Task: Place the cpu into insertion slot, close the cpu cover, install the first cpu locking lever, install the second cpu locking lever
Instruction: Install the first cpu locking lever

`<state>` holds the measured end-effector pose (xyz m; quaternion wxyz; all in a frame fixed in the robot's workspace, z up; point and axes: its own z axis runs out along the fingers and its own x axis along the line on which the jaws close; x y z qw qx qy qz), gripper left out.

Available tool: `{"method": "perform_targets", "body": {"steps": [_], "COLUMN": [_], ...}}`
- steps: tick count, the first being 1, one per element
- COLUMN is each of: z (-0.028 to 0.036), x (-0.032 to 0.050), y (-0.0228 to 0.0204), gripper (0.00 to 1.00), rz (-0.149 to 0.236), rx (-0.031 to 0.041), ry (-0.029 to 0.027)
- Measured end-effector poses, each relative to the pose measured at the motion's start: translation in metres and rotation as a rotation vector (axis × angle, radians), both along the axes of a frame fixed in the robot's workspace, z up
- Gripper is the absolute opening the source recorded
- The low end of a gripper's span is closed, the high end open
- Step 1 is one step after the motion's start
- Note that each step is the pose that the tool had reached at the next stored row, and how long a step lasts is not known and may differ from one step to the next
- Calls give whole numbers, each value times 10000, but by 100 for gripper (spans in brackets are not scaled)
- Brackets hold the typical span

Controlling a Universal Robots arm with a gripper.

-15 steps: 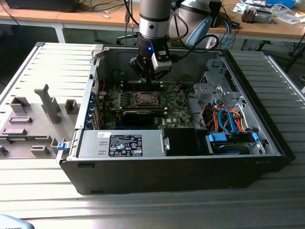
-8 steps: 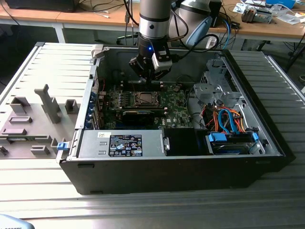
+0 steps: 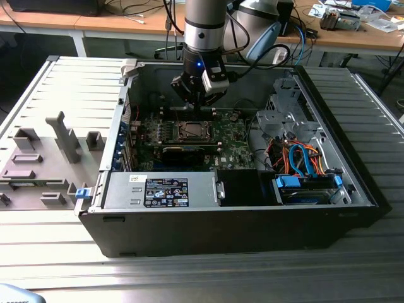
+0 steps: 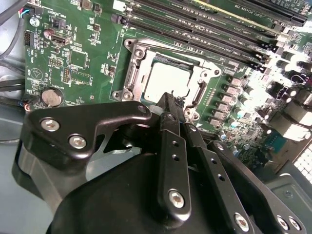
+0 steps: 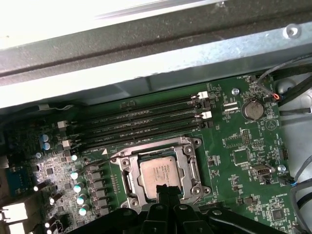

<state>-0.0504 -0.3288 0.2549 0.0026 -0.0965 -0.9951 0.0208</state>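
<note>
We see the arm as a silver-grey tube with a black band and a small blue light at the wrist, where a white block sits on the side. The gripper is matte black, built of flat linkage plates with rounded corners, fastened by silver hex-socket screws, and its narrow fingers carry rows of small holes

I note even overhead room light in the exterior view, with the computer case interior shadowed. In the first wrist view, the case wall glares white. In the second wrist view, the CPU's metal lid is overexposed.
</note>
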Motion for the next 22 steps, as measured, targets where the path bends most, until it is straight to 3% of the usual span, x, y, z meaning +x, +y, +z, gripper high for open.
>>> {"method": "perform_targets", "body": {"steps": [16, 19, 22], "z": [0, 0, 0], "x": [0, 0, 0], "y": [0, 0, 0], "gripper": [11, 11, 11], "rz": [293, 715, 821], "rx": [0, 0, 0], "ry": [0, 0, 0]}}
